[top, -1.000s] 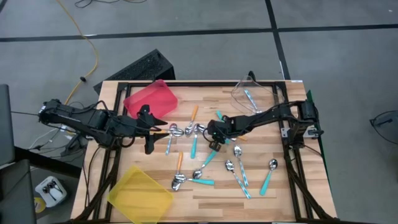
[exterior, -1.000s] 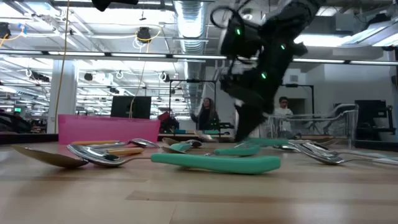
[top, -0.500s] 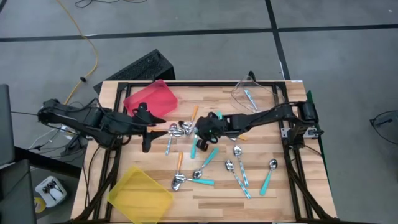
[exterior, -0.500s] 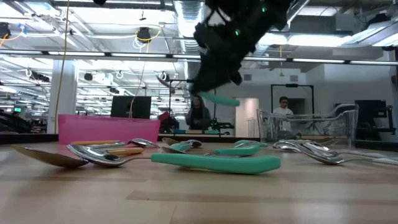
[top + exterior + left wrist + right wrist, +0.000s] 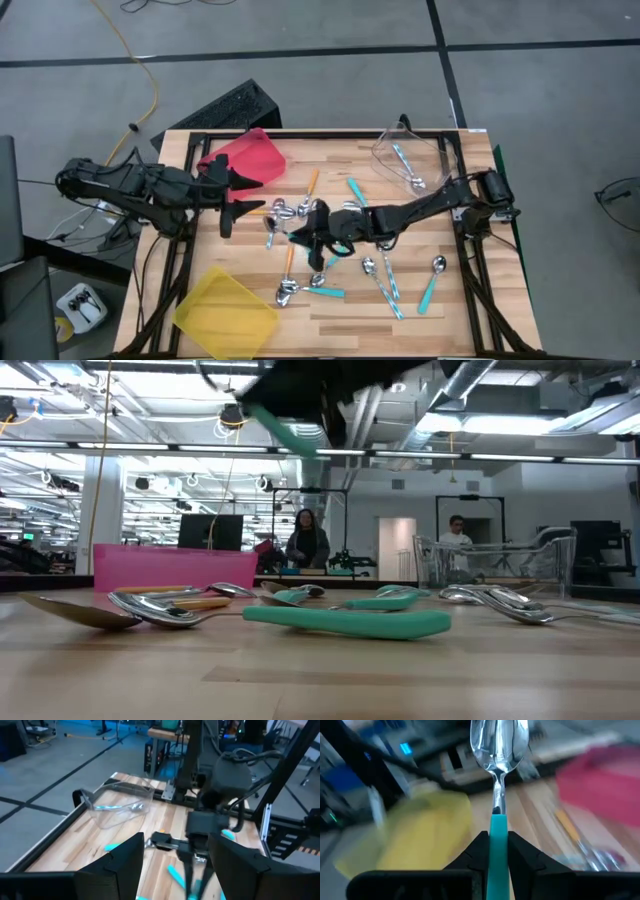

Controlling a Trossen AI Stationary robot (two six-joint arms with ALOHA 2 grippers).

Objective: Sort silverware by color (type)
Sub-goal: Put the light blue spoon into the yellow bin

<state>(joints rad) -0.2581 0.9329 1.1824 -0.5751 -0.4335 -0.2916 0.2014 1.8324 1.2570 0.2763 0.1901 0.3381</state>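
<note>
- Pinching a teal-handled spoon (image 5: 498, 780) by its handle, the right gripper (image 5: 312, 238) hangs above the middle of the bench (image 5: 470, 310), its arm stretched in from the right edge.
- From the right wrist view the two dark fingers (image 5: 472, 852) close on the teal handle, and the shiny bowl points away from the wrist, toward the yellow bin (image 5: 417, 827) and the red bin (image 5: 605, 775).
- At bench height the held spoon shows only as a teal streak (image 5: 285, 430) high above the wood, under the dark arm.
- Left gripper (image 5: 228, 205) hovers just beside the red bin (image 5: 245, 160) near the bench's left side, its fingers (image 5: 125, 860) half open and holding nothing.
- More spoons lie scattered on the bench: a cluster with orange handles (image 5: 311, 183) and metal bowls near the centre, a teal one (image 5: 432, 283) near the right front, another teal one (image 5: 354, 192) just behind the right arm, and a pair (image 5: 300, 288) close to the yellow bin (image 5: 225, 312).
- A clear bin (image 5: 412, 152) at the back right corner holds one light-blue-handled spoon (image 5: 405, 166).
- Across the low view a thick teal handle (image 5: 350, 621) lies nearest the camera, with metal spoon bowls (image 5: 150, 610) to its left.
- Beyond the bench, two people (image 5: 305, 540) stand in the room.
</note>
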